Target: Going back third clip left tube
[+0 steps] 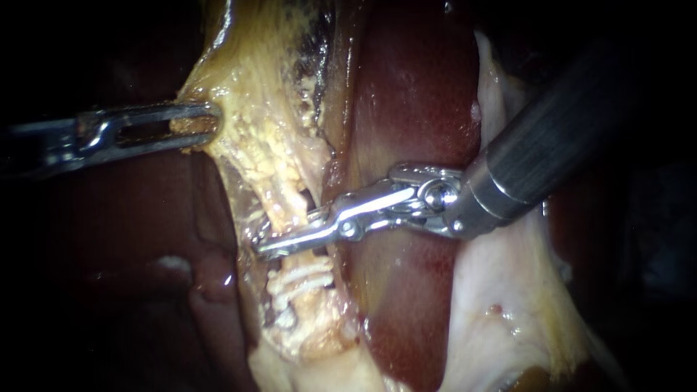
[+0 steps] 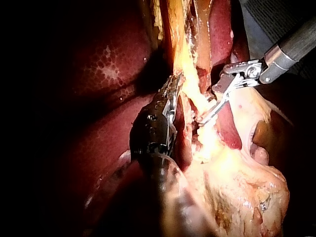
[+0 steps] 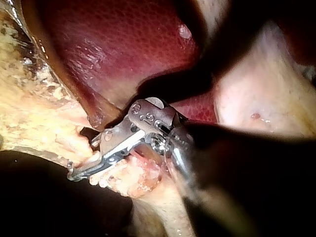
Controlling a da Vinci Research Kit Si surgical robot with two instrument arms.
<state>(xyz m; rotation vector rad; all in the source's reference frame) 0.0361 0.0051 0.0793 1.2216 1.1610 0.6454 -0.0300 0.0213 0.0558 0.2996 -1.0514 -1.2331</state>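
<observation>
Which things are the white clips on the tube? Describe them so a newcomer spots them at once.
Start from the dark red liver in the endoscope view; the pale yellow strand of tissue runs down its left edge. Just below where the right instrument crosses that strand sit the clips: white ribbed bars lying across it, unlike the shiny metal above.

Dark red liver (image 1: pixel 414 94) (glossy, wet) lies beside yellow fatty tissue (image 1: pixel 268 109) and pale whitish tissue (image 1: pixel 501 305).

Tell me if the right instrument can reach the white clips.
Probably yes: the right instrument lies across the tube beside the white clips, nothing between; the left instrument, shut on yellow tissue, is well away.
</observation>
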